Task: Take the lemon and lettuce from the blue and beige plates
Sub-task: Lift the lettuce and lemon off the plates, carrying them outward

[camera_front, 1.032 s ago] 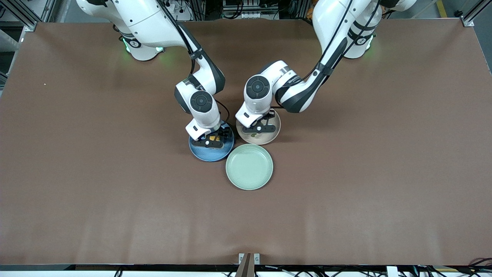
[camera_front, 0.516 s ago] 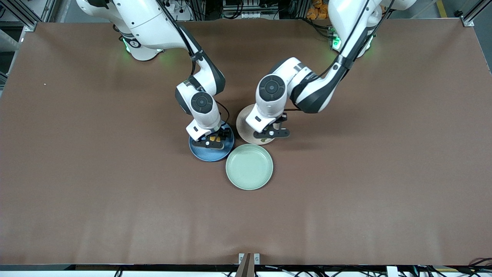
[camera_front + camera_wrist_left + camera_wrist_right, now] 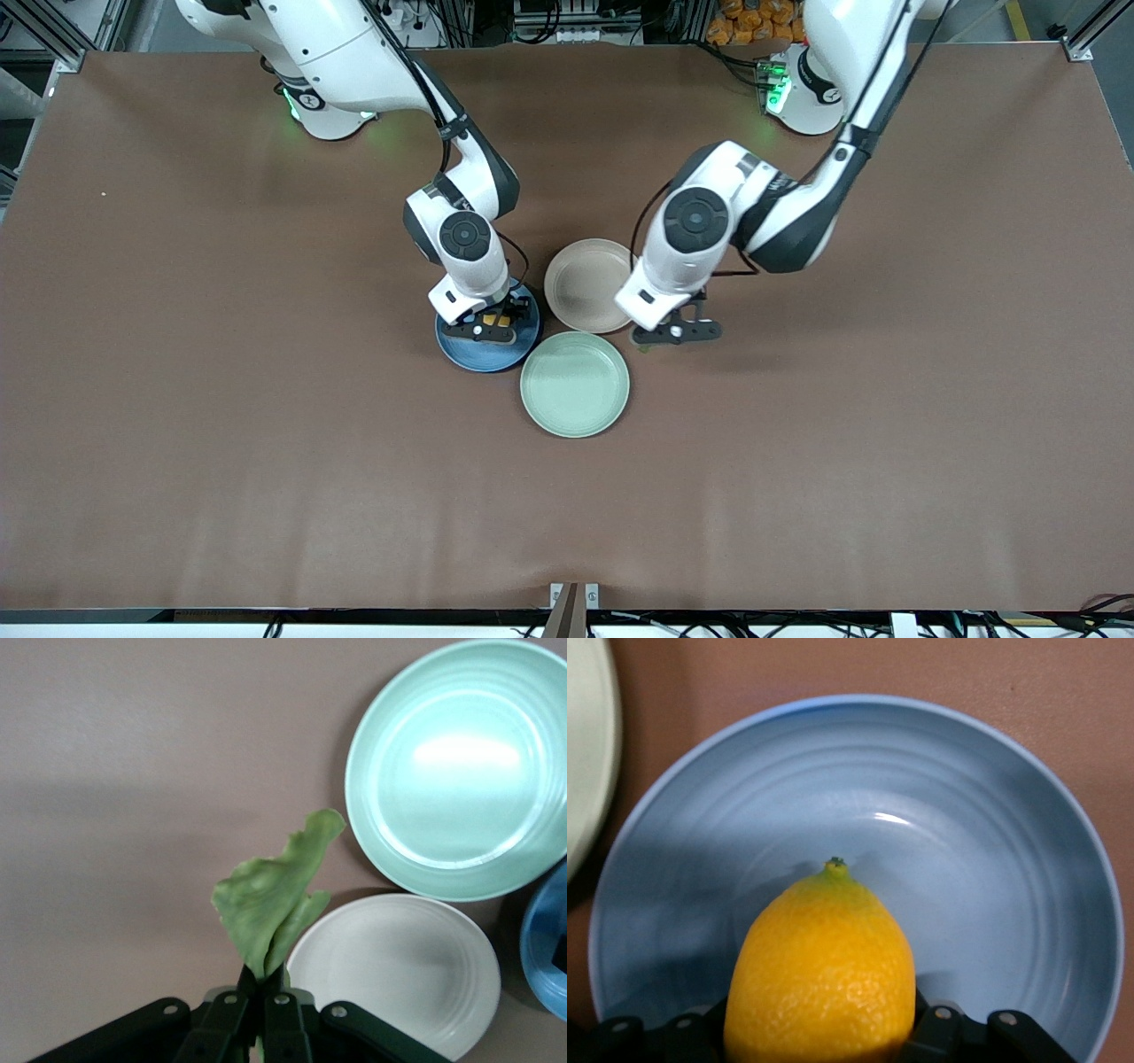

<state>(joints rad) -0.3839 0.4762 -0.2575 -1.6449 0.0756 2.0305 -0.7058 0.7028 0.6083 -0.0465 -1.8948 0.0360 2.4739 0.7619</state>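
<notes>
The left gripper point(image 3: 260, 1014) pinches the lettuce point(image 3: 270, 895) above the counter point(image 3: 886, 354) beside the beige plate point(image 3: 580, 288). The right gripper point(image 3: 824, 1036) is closing around the lemon point(image 3: 821, 970) in the blue plate point(image 3: 992, 868).

You're looking at a table point(image 3: 221, 399) with a matt brown, cloth-like top. The lemon point(image 3: 821, 970) has a finely pebbled, slightly shiny yellow skin. The lettuce point(image 3: 270, 895) is matt, wrinkled and limp like soft plastic. The blue plate point(image 3: 992, 859) looks like smooth satin plastic with faint concentric rings and a small glint. The beige plate point(image 3: 399, 966) is duller, while the mint-green plate point(image 3: 461, 771) shows a broad glossy highlight. Both arms wear glossy white shells with black matt tool parts
</notes>
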